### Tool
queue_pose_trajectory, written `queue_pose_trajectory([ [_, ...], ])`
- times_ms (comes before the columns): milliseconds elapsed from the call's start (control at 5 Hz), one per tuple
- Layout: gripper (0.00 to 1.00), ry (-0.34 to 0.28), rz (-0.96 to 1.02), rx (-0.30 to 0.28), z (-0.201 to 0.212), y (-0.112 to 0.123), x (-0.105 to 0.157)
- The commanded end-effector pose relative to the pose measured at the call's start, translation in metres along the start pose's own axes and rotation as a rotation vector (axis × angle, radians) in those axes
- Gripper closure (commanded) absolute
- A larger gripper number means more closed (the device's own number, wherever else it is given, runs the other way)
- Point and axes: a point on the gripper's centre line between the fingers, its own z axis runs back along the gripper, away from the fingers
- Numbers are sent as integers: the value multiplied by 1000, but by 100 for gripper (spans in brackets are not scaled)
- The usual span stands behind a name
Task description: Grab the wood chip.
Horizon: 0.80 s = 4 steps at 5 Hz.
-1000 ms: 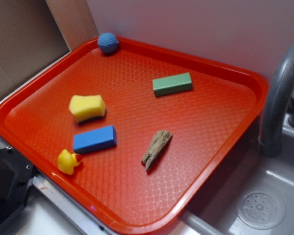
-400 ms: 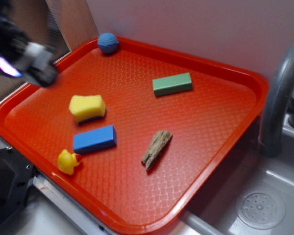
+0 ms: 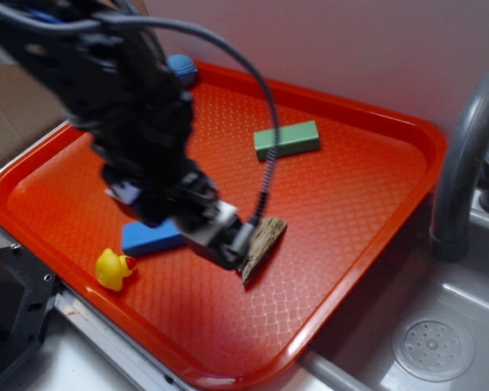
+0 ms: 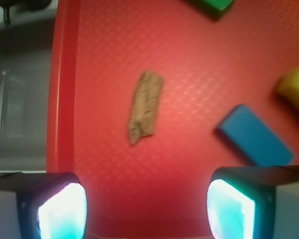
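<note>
My claw point(image 4: 147, 209) above red tray point(image 3: 367, 195), fingers point(image 4: 62, 211) spread wide apart, nothing between them. Wood chip point(image 4: 145, 107) flat on tray, centre of wrist frame, clear of both fingers, splintered end toward lower frame. Exterior view: my arm covers chip's left side, chip point(image 3: 265, 242) lower centre. Blue block point(image 4: 254, 137) left of chip, well apart. Green block point(image 3: 287, 139) upper centre. Yellow duck point(image 3: 112, 269) lower left.
</note>
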Motion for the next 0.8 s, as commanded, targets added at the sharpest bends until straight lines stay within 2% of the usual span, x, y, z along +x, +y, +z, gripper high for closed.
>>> queue_pose_trajectory([
  [0,0,58,135,-33,-20,6,31],
  [200,0,79,124,-103,-41,9,34],
  [600,0,144,127,-75,-69,11,44],
])
